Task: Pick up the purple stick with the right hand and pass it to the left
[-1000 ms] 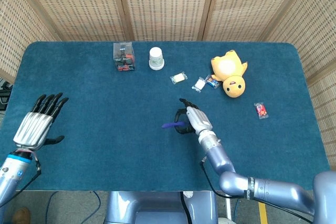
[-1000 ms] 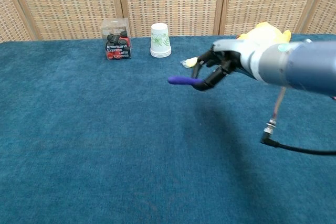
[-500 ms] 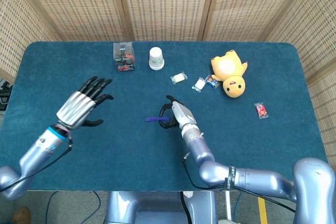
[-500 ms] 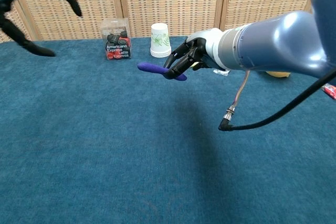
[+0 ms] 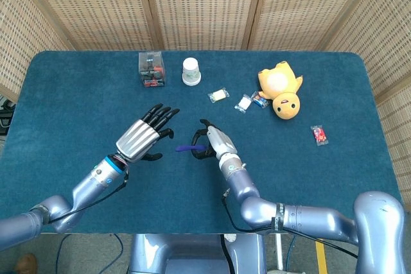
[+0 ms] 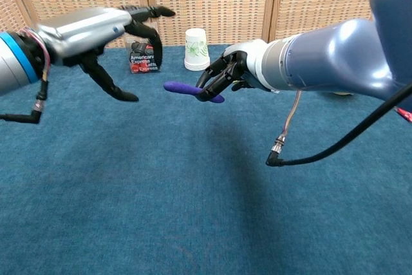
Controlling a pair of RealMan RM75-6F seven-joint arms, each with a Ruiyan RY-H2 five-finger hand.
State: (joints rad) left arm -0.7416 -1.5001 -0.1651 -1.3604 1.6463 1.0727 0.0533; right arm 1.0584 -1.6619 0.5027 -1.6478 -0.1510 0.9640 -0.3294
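Purple stick (image 6: 193,91), held clear of the blue table (image 5: 77,88) near its middle, pinched near one end by the fingers of the right hand (image 6: 226,75), its free end pointing toward the left hand (image 6: 96,30). The left hand, fingers spread and grasping nothing, hangs just beside that free end without touching it. The head view shows the short gap between stick (image 5: 187,149) and left hand (image 5: 142,135), and the right hand (image 5: 215,143) from above; the chest view alone shows the stick raised above the cloth. Behind, a clear box of capsules (image 5: 151,68) and a paper cup (image 5: 191,70) stand well apart from the hands; a yellow plush duck (image 5: 281,88) and several small wrapped sweets (image 5: 219,95) appear fully only from the head camera, the right arm hiding most of them in the chest view.
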